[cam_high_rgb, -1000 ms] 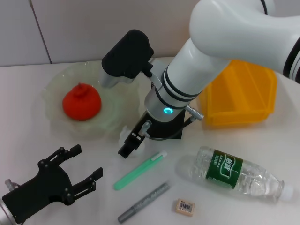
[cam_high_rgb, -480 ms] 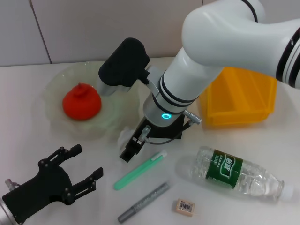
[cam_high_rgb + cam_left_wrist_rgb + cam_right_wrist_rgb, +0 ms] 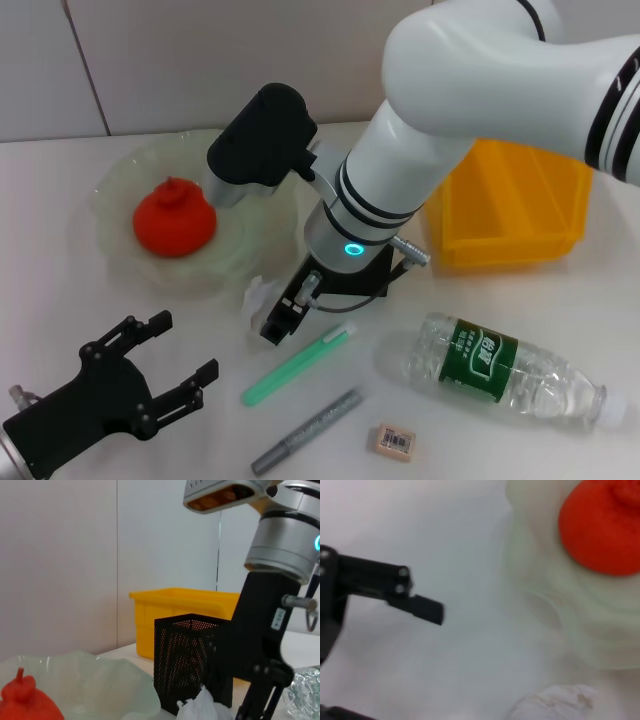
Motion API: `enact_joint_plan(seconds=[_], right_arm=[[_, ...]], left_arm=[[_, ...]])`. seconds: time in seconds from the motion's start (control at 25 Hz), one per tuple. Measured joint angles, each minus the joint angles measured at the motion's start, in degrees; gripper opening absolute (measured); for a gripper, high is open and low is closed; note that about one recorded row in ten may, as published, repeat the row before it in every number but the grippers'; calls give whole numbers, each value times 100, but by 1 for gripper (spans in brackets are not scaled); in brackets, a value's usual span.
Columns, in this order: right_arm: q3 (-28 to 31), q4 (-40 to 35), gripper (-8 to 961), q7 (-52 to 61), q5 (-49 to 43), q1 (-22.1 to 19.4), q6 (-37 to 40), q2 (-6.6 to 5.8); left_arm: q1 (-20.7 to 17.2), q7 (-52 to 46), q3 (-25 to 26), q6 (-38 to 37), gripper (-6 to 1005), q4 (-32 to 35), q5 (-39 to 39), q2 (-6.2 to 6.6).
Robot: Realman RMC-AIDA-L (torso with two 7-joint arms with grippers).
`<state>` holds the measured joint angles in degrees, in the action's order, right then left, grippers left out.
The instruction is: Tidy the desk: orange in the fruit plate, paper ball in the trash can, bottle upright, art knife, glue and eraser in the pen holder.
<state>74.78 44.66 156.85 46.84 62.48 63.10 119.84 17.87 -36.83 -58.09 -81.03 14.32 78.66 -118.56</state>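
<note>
Right gripper (image 3: 272, 322) drops beside the paper ball (image 3: 259, 297), just off the fruit plate (image 3: 118, 243) where the orange (image 3: 174, 217) sits, jaw state unclear; left gripper (image 3: 183, 362) waits spread.

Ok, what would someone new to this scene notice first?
Probably the big white right arm reaching across the middle, its gripper down at a crumpled white paper ball beside the wavy pale-green glass plate. Next, the red-orange fruit sitting in that plate, and the bright yellow plastic bin behind.
</note>
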Motion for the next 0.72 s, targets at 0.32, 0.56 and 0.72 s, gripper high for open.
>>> enact_joint_plan(seconds=[0.32,0.56,0.72], right_arm=[[528,1023,506,39,-236,-397,787,-54],[1210,2215,505,100,-689,-722,1740,-59],[1690,3051,505,106,-745,-947,2226,-67]], left_arm=[[15,-4,0,-37,828,0,0,7],[7,4,4,-38,828,1,-2,4],[-15,5,22,-58,828,3,-10,12]])
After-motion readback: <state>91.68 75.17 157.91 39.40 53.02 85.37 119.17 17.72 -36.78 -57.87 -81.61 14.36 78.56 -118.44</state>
